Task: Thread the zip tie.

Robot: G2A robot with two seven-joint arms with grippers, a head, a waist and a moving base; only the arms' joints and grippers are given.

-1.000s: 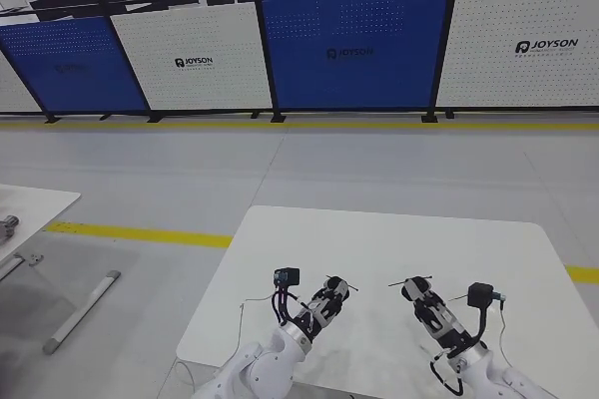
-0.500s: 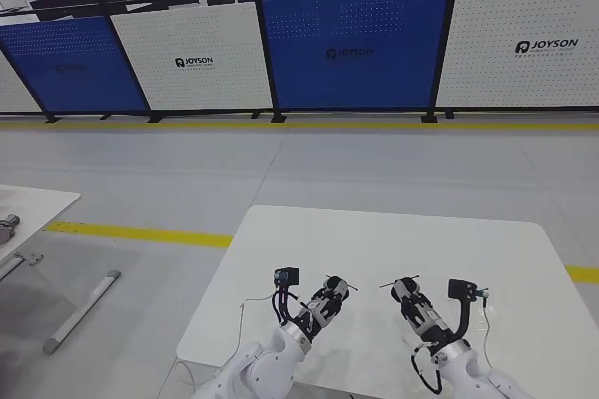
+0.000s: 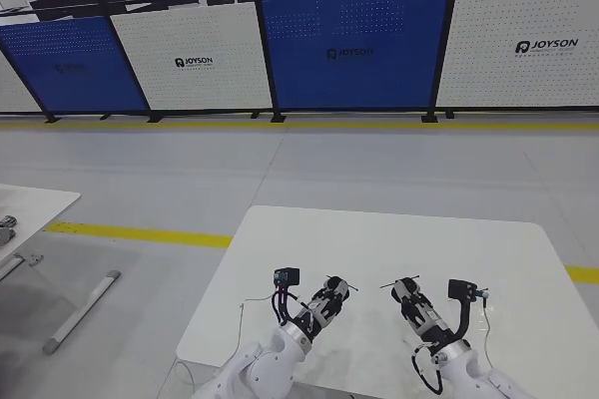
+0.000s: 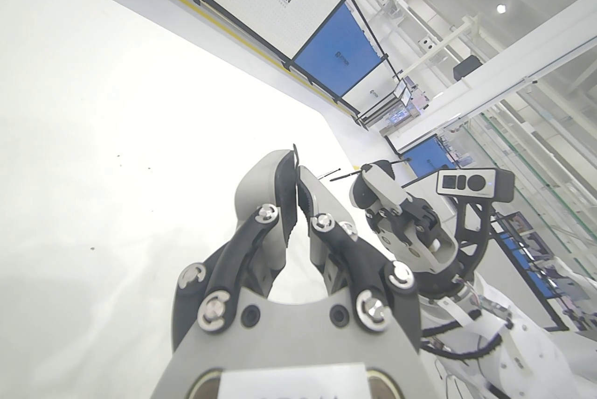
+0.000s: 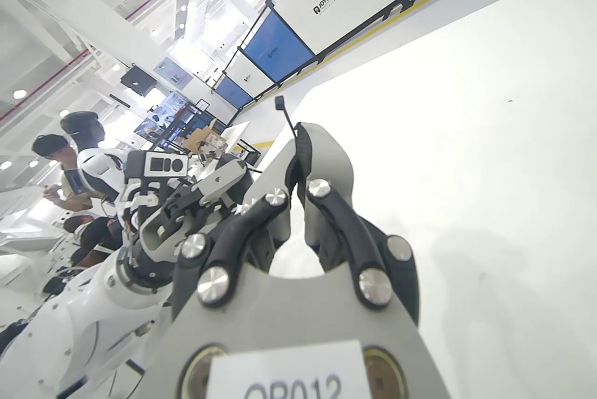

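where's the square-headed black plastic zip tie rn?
Right wrist view: black plastic zip tie clamped in the shut right gripper, head poking past the tips, over the white table, right of the left gripper.

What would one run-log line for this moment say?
left pincer: shut on black strip | right pincer: shut on zip tie | both apart over table | threading: not done

My right gripper has fingers of matt grey plastic, black ribbed pads that look like rubber and shiny metal pins, and my left gripper is made the same. The zip tie in the right one is thin black plastic, and the thin black strip in the left one looks the same material. The table is white, smooth and matt, and the label on my wrist looks like paper
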